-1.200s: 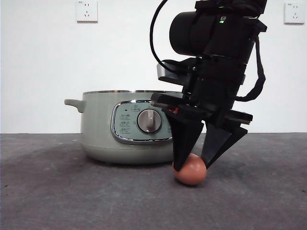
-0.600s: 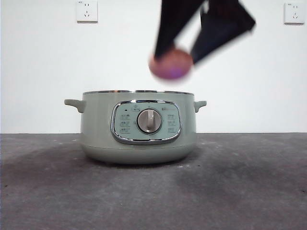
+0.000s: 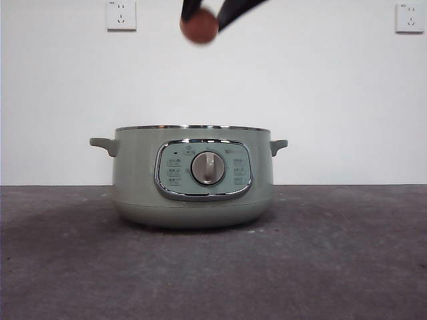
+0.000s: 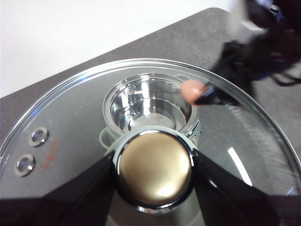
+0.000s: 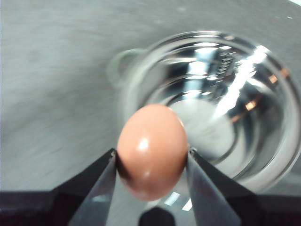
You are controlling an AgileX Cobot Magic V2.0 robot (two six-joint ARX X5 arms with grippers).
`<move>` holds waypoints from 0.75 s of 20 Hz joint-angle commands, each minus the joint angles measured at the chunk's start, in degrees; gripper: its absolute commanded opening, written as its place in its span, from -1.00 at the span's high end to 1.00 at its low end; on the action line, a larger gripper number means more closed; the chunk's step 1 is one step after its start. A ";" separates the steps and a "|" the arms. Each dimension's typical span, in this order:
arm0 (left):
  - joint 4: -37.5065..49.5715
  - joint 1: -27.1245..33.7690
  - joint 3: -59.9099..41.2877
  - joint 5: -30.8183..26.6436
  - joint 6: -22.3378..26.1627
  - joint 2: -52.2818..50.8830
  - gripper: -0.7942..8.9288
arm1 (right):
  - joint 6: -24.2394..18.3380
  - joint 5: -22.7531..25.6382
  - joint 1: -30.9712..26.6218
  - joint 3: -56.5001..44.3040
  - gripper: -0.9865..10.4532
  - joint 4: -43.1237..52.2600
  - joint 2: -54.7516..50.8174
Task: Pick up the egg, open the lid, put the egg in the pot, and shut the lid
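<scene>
The sage-green pot (image 3: 193,177) stands open on the table, and its shiny inside (image 5: 221,108) shows in the right wrist view. My right gripper (image 5: 152,165) is shut on the brown egg (image 5: 152,150), high above the pot. In the front view the egg (image 3: 199,28) hangs at the top edge between the black jaw tips of that gripper (image 3: 207,8). My left gripper (image 4: 155,172) is shut on the knob (image 4: 155,170) of the glass lid (image 4: 70,122), held up above the pot (image 4: 150,106). The egg (image 4: 192,90) shows through the glass. The lid is out of the front view.
Dark grey table (image 3: 333,267) spreads around the pot, with a white wall and two sockets (image 3: 121,15) behind. The pot's side handles (image 3: 101,144) stick out left and right.
My right gripper has lifted the egg from the table beside the pot up and to the left, to the top edge of the front view above the pot.
</scene>
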 commanded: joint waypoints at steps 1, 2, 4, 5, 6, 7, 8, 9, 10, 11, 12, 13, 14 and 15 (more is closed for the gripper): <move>2.43 0.15 0.44 0.52 -0.11 -0.63 0.85 | -1.57 -0.98 -2.45 5.53 0.85 0.26 7.61; 2.34 0.15 0.44 0.55 -0.11 -0.63 0.85 | -1.97 -1.46 -3.48 8.17 0.85 -0.07 10.93; 2.32 0.15 0.44 0.55 -0.11 -0.63 0.85 | -2.58 -2.32 -5.25 12.81 0.85 -1.33 16.98; 2.32 0.15 0.44 0.52 -0.11 -0.63 0.85 | -3.08 -2.49 -5.88 14.99 0.85 -1.92 19.91; 2.29 0.15 0.44 0.55 -0.11 -0.63 0.85 | -3.91 -2.49 -6.27 16.57 0.85 -2.27 22.16; 2.27 0.15 0.44 0.55 -0.11 -0.63 0.85 | -4.33 -2.49 -6.64 17.92 0.85 -2.60 24.09; 2.25 0.15 0.44 0.55 -0.11 -0.63 0.85 | -4.70 -2.51 -6.86 18.75 0.85 -2.62 25.77; 2.21 0.15 0.44 0.52 -0.11 -0.63 0.85 | -5.53 -2.51 -6.86 19.34 0.85 -2.73 27.21; 2.21 0.15 0.44 0.55 -0.11 -0.63 0.85 | -5.97 -2.49 -6.86 19.56 0.85 -2.67 28.35; 2.21 0.15 0.44 0.55 -0.11 -0.63 0.85 | -6.36 -2.49 -6.86 19.56 0.85 -2.60 29.27; 2.21 0.15 0.44 0.55 -0.09 -0.63 0.85 | -6.69 -2.49 -6.86 19.56 0.85 -2.60 30.25; 2.19 0.15 0.44 0.55 -0.11 -0.63 0.85 | -6.95 -2.47 -6.86 19.56 0.85 -2.64 31.08; 2.19 0.15 0.44 0.55 -0.11 -0.63 0.85 | -6.97 -2.45 -6.86 19.54 0.85 -2.58 31.91; 2.16 0.15 0.44 0.55 -0.11 -0.63 0.85 | -6.99 -2.43 -6.86 19.54 0.85 -2.47 32.61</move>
